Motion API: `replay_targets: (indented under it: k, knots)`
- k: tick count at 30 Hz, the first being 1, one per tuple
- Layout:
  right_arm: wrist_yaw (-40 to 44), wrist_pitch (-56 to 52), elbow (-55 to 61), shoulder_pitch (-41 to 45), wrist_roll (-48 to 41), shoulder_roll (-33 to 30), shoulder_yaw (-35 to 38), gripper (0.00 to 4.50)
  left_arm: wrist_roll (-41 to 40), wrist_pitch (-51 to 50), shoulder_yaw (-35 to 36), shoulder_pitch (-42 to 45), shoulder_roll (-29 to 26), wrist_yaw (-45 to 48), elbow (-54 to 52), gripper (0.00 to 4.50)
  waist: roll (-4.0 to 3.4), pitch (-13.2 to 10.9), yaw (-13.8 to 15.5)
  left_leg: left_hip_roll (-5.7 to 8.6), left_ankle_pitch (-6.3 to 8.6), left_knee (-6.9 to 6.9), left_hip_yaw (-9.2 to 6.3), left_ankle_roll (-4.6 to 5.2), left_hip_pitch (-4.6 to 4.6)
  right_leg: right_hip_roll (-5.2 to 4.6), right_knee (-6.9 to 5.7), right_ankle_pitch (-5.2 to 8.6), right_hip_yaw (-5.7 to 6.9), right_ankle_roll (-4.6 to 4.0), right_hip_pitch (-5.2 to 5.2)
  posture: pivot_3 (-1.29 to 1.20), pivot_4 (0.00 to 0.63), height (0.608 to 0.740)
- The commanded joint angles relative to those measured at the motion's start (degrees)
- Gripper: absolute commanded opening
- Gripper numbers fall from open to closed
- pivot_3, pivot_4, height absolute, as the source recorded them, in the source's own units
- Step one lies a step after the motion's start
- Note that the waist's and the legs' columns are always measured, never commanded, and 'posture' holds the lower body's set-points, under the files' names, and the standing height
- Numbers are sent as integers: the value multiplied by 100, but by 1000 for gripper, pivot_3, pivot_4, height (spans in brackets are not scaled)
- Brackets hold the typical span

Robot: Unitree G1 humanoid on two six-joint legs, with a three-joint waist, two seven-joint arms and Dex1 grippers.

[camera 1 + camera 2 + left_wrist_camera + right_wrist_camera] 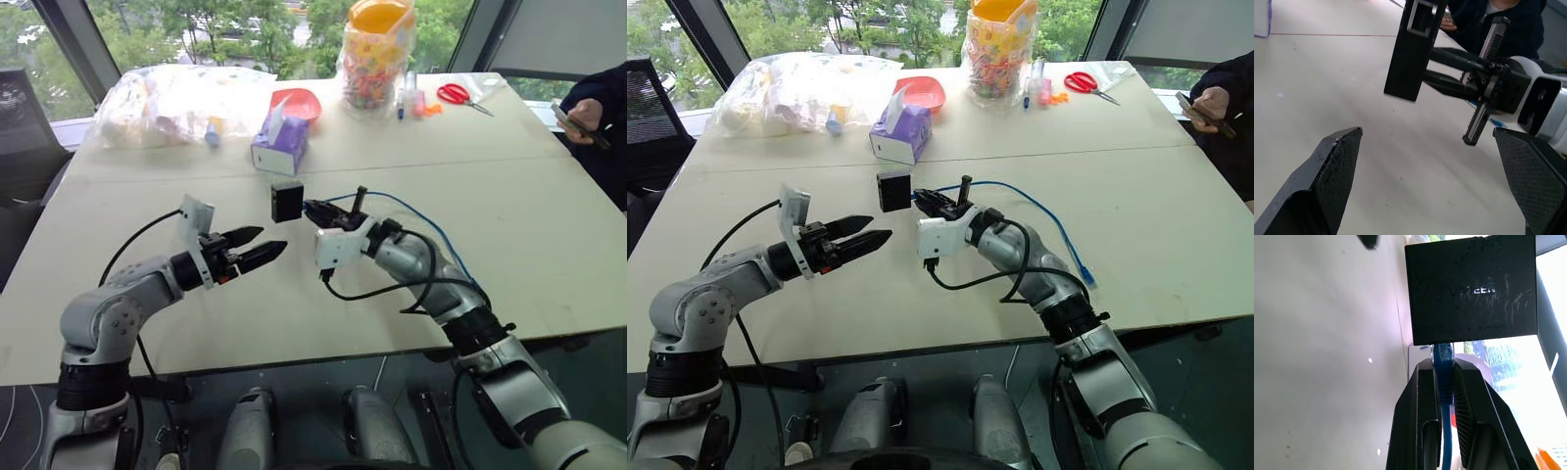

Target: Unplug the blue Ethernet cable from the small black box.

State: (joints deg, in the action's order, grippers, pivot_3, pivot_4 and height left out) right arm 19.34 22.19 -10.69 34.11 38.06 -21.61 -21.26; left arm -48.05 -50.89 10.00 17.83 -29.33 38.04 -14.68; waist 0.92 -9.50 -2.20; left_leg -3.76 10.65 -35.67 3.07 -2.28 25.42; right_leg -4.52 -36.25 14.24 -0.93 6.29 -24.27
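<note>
Beige desk (509, 245) is carrying everything I am logging. Blue Ethernet cable (1038, 208) is trailing across it toward my right side. Small black box (287, 201) is hanging off the plug, above the desk. Right gripper (1444, 382) fingers are pinching the cable just behind the plug. Left gripper (263, 245) fingers are standing wide, near the box.

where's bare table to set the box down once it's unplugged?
Bare table runs along the near edge under both arms, and right of the blue Ethernet cable. The far edge is crowded: plastic bag, tissue box, jar, scissors.
</note>
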Motion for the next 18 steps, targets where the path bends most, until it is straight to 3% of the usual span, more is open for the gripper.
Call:
replay_targets:
  k: [1, 9, 13, 16, 18]
  knots:
    - [28, 144, 371, -90, 31, -163, -70, 18, -96, 19, 69, 174, -52, 52, -46, 4500, 1, 0, 11, 0, 0, -1, 0, 0, 0, 0, 0, 1, 0, -1, 2, 0, 150, 735]
    - [266, 185, 598, -173, -146, -293, -177, 18, -11, 116, -19, 148, 5, 93, -53, 4500, 4, -1, 16, 0, 0, -5, -4, 0, -1, 0, 2, 1, 0, -2, 6, 0, 150, 735]
    - [341, 164, 734, -202, -182, -314, -141, 0, 84, 190, -127, 103, 20, 150, -46, 3293, 4, -1, 19, 1, 0, -5, -4, 0, 0, 0, 2, 1, 0, -2, 6, 0, 150, 735]
    - [423, 128, 828, -188, -225, -329, -112, 0, 261, 317, -283, 46, 12, 232, -25, 1850, 4, -1, 33, 1, 0, -9, -4, 0, 0, 0, 2, 1, 0, -2, 8, 0, 150, 735]
    - [470, 105, 884, -179, -253, -334, -106, 0, 493, 513, -461, 10, 22, 303, 76, 1120, 5, -1, 37, 1, 0, -10, -4, 0, 0, 0, 2, 1, 0, -2, 9, 0, 150, 735]
